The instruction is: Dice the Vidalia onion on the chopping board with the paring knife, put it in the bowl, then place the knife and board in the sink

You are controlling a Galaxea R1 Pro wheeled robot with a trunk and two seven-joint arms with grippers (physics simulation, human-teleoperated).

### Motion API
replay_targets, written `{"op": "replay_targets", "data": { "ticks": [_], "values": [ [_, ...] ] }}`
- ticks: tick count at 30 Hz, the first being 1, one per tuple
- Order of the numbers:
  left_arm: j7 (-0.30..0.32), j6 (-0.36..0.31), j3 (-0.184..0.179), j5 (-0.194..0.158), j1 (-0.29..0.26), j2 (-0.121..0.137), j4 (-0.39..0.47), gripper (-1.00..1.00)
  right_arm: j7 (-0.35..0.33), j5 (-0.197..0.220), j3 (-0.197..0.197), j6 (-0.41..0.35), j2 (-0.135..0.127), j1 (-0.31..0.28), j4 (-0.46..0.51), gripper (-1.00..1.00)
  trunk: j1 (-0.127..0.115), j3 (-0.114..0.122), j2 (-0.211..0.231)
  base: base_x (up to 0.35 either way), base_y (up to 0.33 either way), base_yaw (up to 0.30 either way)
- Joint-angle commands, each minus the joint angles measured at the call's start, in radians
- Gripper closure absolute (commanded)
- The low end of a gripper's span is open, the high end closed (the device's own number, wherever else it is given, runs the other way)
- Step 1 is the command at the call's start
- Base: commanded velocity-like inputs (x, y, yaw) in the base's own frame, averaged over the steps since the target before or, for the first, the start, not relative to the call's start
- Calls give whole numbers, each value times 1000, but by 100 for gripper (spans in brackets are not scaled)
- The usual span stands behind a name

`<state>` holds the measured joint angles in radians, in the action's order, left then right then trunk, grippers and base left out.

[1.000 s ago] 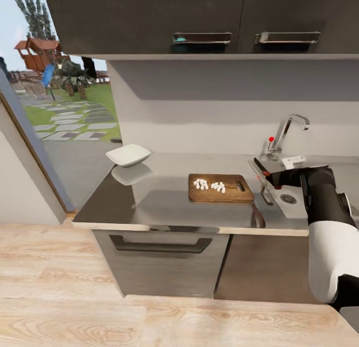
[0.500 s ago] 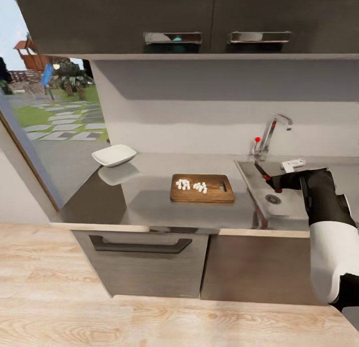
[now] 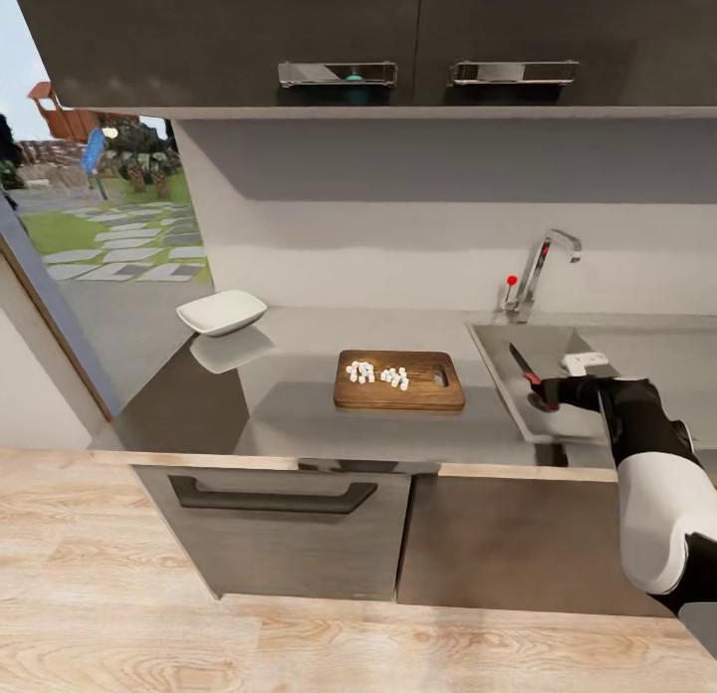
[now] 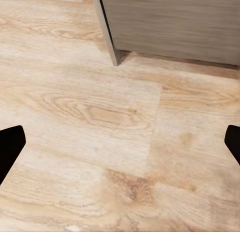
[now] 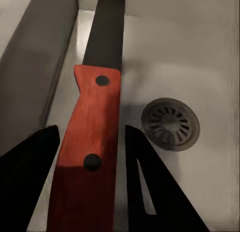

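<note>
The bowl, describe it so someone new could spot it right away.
Follow the grey countertop away from the sink to its far end by the window. The bowl sits there alone: shallow, white, squarish-rimmed, unlike the brown chopping board.

Evenly bright, soft rendered light, daylight entering through the window (image 3: 100,225) left of the worktop (image 3: 299,414). Broad dim shadow band under the upper cabinets (image 3: 398,36). Glossy worktop mirroring the bowl (image 3: 221,312) just beside it. Slightly soft and smeared throughout; no hard glare.
</note>
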<state>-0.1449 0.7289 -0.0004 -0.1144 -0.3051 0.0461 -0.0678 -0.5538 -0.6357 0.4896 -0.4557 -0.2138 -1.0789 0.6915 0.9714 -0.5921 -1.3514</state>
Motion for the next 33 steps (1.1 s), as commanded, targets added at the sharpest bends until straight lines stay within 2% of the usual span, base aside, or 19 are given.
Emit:
{"op": "replay_targets", "data": {
  "ticks": [1,7,13,30,31,33],
  "values": [
    [2,6,0,-5,-2,0,-4,-100,-2,-9,6,-1,1,-1,-2,100,0,-1,-1,0,0,0],
    [2,6,2,-5,-2,0,-4,-100,13,-9,7,1,1,-1,-31,100,0,-1,-1,135,-139,0],
    [2,6,2,-5,-2,0,-4,-100,77,-8,4,28,4,-1,-81,100,0,-1,-1,24,-25,0],
    [2,4,-1,-5,-2,0,-4,-100,78,-7,5,33,3,-1,-89,100,0,-1,-1,0,0,0],
    [2,4,-1,-5,-2,0,-4,-100,76,-8,6,34,2,-1,-89,-100,0,-1,-1,0,0,0],
    [2,4,-1,-5,-2,0,-4,-100,75,-8,5,35,2,-1,-89,-100,0,-1,-1,0,0,0]
  ]
}}
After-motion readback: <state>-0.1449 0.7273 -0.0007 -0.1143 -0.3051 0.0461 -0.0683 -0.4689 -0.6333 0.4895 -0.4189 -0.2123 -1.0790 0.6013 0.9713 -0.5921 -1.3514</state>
